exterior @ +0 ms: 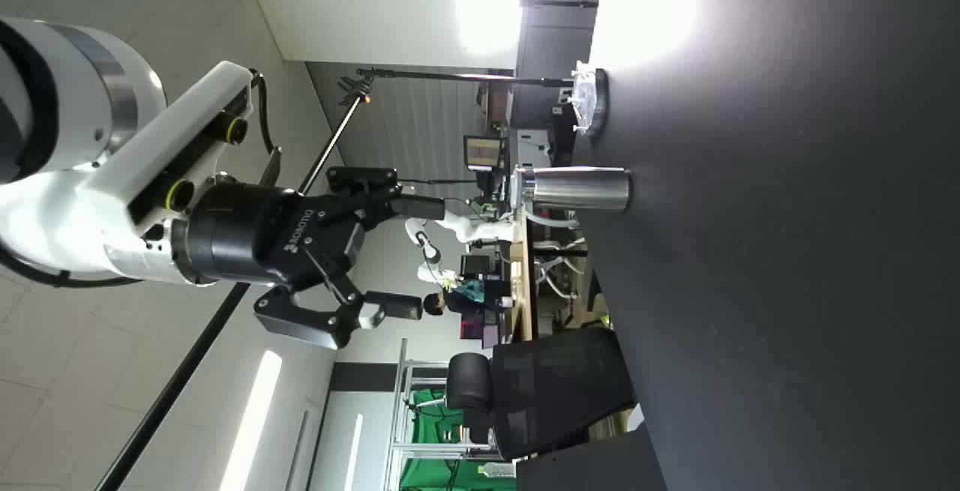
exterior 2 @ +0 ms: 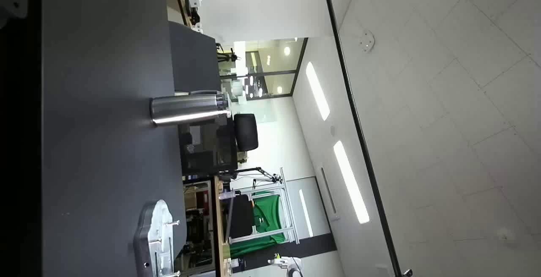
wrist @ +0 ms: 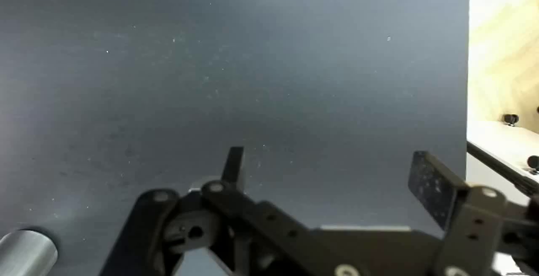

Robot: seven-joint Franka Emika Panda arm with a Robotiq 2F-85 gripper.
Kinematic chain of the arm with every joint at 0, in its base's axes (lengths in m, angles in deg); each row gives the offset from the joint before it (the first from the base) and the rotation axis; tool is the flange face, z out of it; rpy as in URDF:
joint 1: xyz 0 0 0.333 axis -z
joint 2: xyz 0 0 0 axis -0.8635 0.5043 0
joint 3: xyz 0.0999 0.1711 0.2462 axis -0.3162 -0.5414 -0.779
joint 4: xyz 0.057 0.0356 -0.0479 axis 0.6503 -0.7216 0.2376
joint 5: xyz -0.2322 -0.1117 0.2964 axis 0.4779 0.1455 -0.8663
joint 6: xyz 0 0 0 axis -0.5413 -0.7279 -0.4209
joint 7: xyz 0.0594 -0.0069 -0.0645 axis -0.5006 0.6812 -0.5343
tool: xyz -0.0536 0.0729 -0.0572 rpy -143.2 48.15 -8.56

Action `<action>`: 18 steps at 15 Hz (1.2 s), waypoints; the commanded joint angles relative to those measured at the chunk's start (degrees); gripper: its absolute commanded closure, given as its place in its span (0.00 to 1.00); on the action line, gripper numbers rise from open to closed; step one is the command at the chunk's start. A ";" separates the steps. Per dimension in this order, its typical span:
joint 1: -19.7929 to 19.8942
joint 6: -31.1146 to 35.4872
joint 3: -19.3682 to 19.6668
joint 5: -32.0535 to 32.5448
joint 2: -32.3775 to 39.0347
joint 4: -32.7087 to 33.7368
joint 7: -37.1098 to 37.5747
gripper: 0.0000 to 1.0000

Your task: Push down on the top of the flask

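The flask is a shiny silver metal cylinder, standing upright on the dark table; both exterior views are turned on their side. It shows in an exterior view (exterior: 581, 189) and in an exterior view (exterior 2: 186, 108). In the wrist view only the lower end of the flask (wrist: 27, 254) shows, cut off at the bottom left corner. My gripper (exterior: 432, 257) is open and empty, high above the table and apart from the flask. In the wrist view the gripper's fingers (wrist: 330, 164) are wide apart with only tabletop between them.
The dark table (exterior: 787, 251) lies under the arm. A whitish-grey low thing on a dark base (exterior: 589, 100) stands near the table edge, and also shows in an exterior view (exterior 2: 158, 239). A black chair (exterior: 562, 393) stands beyond the table edge.
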 commanded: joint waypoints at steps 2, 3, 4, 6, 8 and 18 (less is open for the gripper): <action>-1.28 -0.06 1.27 0.35 0.09 0.06 0.22 0.00; -1.28 -0.06 1.27 0.35 0.09 0.06 0.22 0.00; -1.28 -0.06 1.27 0.35 0.09 0.06 0.22 0.00; -1.28 -0.06 1.27 0.35 0.09 0.06 0.22 0.00; -1.28 -0.06 1.27 0.35 0.09 0.06 0.22 0.00; 3.89 2.42 9.33 2.63 3.76 3.50 -5.95 0.00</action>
